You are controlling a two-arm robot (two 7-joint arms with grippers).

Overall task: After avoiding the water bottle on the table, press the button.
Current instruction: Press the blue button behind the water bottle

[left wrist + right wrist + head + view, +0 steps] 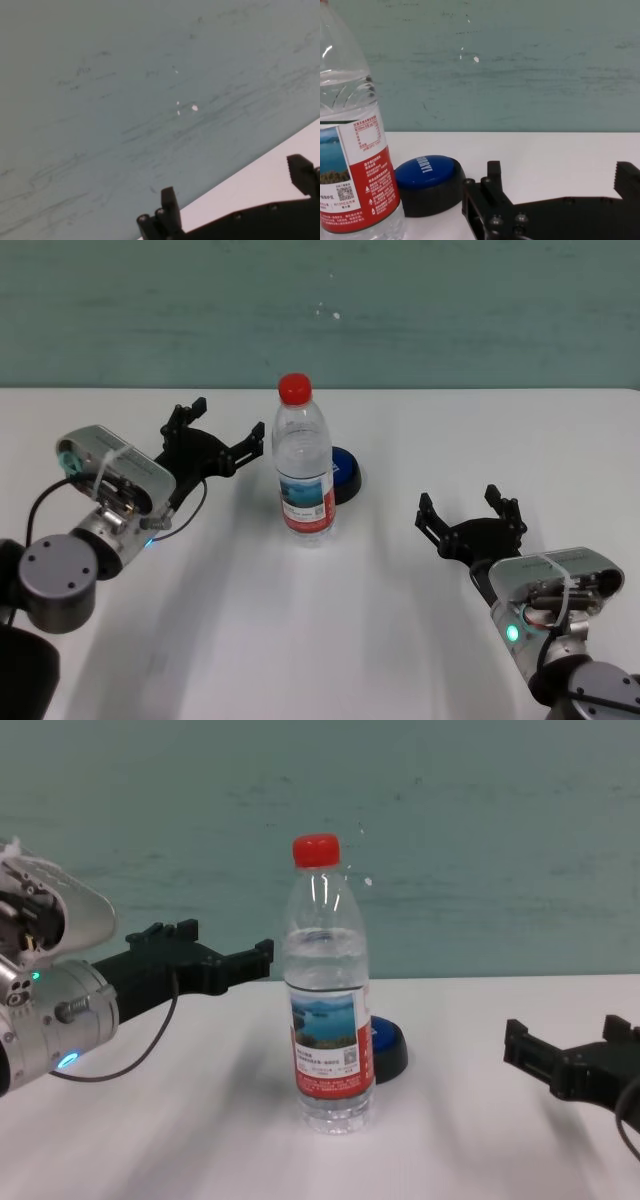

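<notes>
Blue button (426, 170) sat mid-surface, half hidden behind water bottle (302, 462) in head view, plain in right wrist view. Bottle stood upright, cap up. White surface (330, 640) bare around both. Left gripper (222, 437) spread wide, raised left of bottle; right gripper (470, 512) wide, well right.

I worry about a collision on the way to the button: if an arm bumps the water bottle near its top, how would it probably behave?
The water bottle stands tall and narrow, so a high bump would probably tip it. It looks nearly full, so it is likely fairly heavy, resisting light touches. Being round, it may roll on the smooth table once down.
</notes>
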